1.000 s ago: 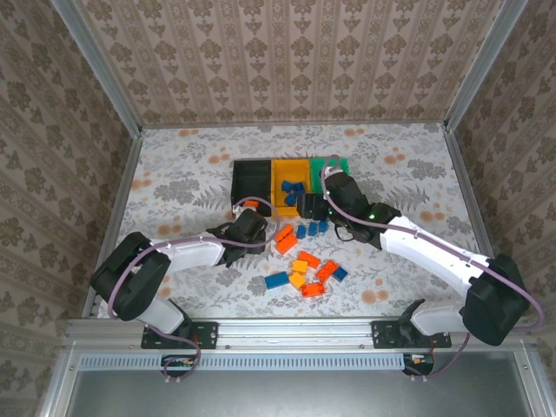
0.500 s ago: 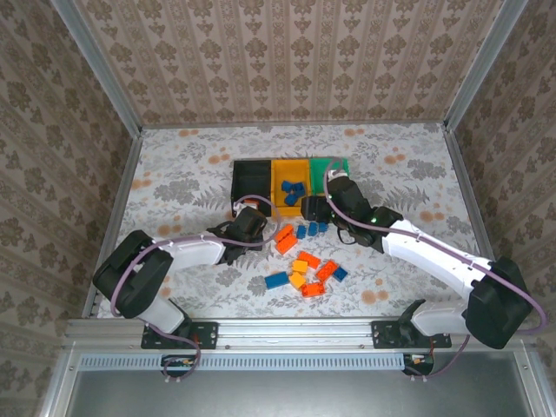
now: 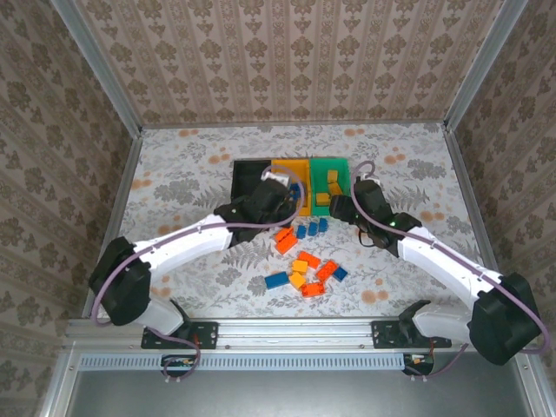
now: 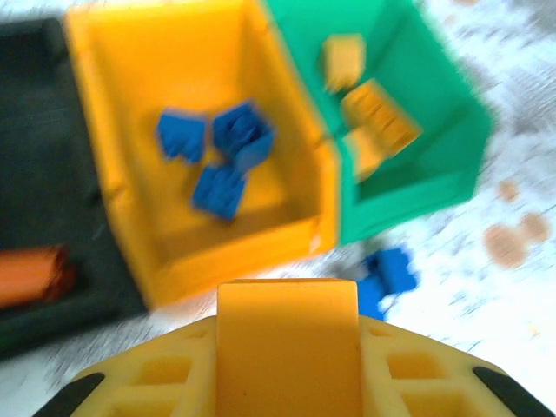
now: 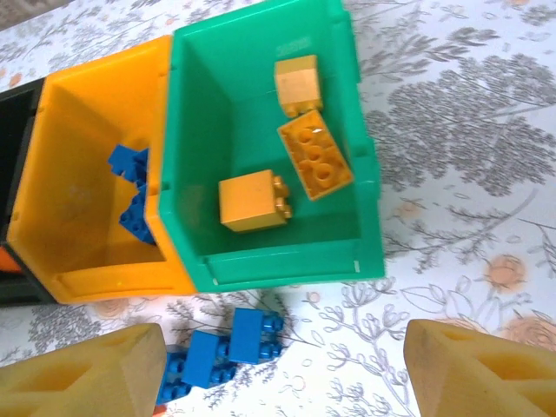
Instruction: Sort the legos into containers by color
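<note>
Left claw (image 3: pixel 273 193) swung up by black bin (image 3: pixel 247 172), 11 o'clock of loose legos (image 3: pixel 306 264), I can't tell its grip; right claw (image 5: pixel 282 358) backed off green bin (image 5: pixel 234 113), wide open, empty, so drop looks done

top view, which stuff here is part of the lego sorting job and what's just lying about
Part of the job:
- black bin
- yellow-orange bin, blue bricks inside
- green bin, yellow bricks inside
- loose bricks on the table

Just there:
- flowered table cover
- wallpapered walls
- metal rail
</note>
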{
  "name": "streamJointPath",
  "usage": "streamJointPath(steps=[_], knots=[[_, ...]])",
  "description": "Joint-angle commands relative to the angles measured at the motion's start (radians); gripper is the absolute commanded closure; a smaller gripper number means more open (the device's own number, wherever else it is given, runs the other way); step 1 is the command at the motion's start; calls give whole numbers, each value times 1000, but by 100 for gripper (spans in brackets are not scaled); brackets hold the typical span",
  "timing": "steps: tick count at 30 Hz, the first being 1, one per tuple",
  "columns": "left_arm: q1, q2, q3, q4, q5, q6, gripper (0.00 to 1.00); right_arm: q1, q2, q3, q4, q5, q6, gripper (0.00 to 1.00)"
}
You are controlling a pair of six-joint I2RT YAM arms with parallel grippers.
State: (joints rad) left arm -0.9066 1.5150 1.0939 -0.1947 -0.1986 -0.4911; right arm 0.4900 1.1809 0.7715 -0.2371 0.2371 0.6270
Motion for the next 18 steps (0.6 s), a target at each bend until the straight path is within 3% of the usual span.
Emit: streamJointPath(steps=[1, 9, 18], knots=[[0, 110, 130, -15, 71, 75, 75, -14, -54, -29, -27, 27, 27, 25], [10, 406, 463, -4, 151, 151, 75, -34, -86, -71, -48, 7, 25, 25], [49, 636, 729, -83, 206, 127, 71, -37, -103, -87, -55, -9, 15, 25]])
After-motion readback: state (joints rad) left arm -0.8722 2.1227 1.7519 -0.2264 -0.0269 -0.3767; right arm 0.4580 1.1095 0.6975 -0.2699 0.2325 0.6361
